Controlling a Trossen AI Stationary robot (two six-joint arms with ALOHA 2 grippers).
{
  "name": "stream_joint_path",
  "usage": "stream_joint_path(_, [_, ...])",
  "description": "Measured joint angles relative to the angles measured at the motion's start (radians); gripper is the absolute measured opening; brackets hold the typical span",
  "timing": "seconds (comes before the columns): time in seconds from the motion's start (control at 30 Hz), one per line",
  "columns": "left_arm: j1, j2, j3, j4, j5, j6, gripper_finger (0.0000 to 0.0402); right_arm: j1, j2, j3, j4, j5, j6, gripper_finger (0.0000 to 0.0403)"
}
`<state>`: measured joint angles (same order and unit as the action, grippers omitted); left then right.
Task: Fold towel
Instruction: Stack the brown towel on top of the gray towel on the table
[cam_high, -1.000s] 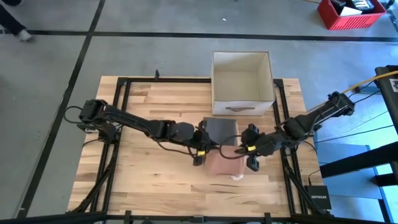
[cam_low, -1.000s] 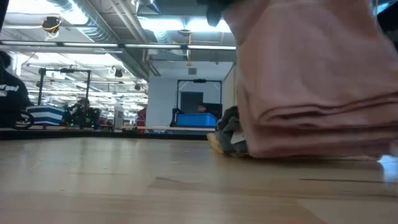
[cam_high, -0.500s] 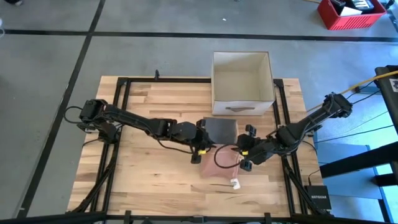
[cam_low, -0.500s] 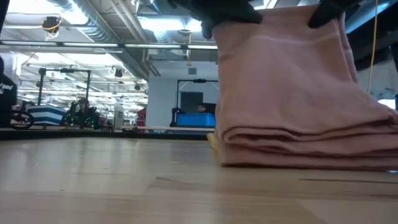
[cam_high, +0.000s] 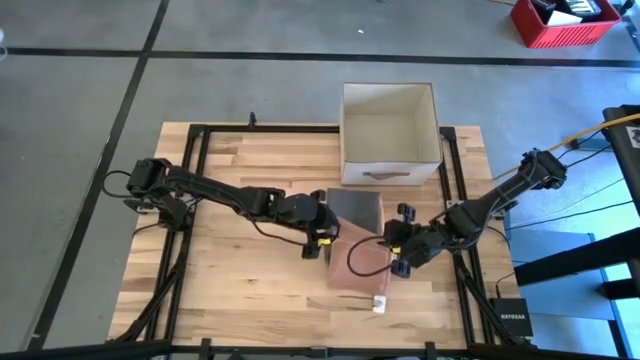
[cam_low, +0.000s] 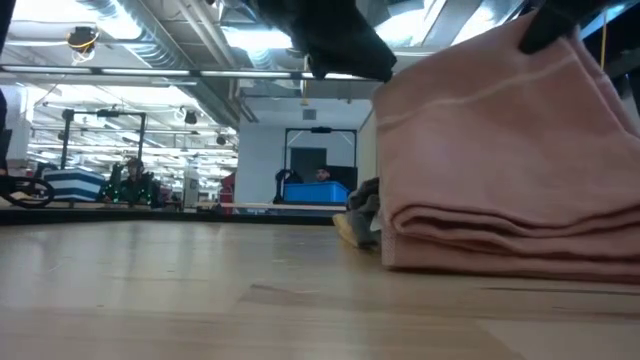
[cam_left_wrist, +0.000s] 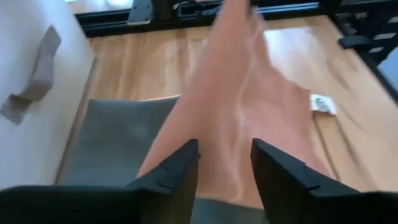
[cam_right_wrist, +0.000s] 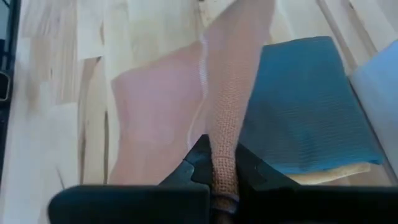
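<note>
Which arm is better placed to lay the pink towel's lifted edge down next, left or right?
Right. The right gripper pinches a corner of the pink towel, jaws shut on the cloth, while the left gripper is opening, so the right arm should probably lower it.

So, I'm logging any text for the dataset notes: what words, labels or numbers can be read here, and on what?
"NETGEAR": on the small black box by the table's right corner, high view.
White tag on the pink towel: too small to read.
Nothing else is readable.
</note>
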<state>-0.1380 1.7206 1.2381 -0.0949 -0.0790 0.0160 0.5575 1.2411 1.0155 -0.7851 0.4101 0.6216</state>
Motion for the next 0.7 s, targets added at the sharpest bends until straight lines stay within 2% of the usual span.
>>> stream_joint_path(0.13, [0.025, 0.0, 0.0, -0.019, -0.004, 0.04, 0.0152, 0.0, 0.0, 0.001, 0.002, 0.0, -0.001, 0.0018])
stream_joint_path(0.43, [0.063, -0.015, 0.002, 0.027, 0.0, 0.074, 0.0155, 0.0, 0.0, 0.002, 0.008, 0.001, 0.0, 0.0018])
stream_joint_path(0.47, [0.07, -0.01, 0.002, 0.02, 0.026, 0.074, 0.0155, 0.0, 0.0, 0.002, 0.007, 0.001, 0.0, 0.0018])
stream_joint_path(0.6, [0.106, 0.018, 0.002, 0.016, 0.243, 0.03, 0.0155, 0.0, 0.0, 0.002, 0.007, 0.001, 0.0, 0.0018])
stream_joint_path(0.7, [0.123, 0.038, 0.002, 0.01, 0.249, 0.025, 0.0155, -0.001, 0.0, 0.002, 0.01, 0.001, 0.001, 0.0018])
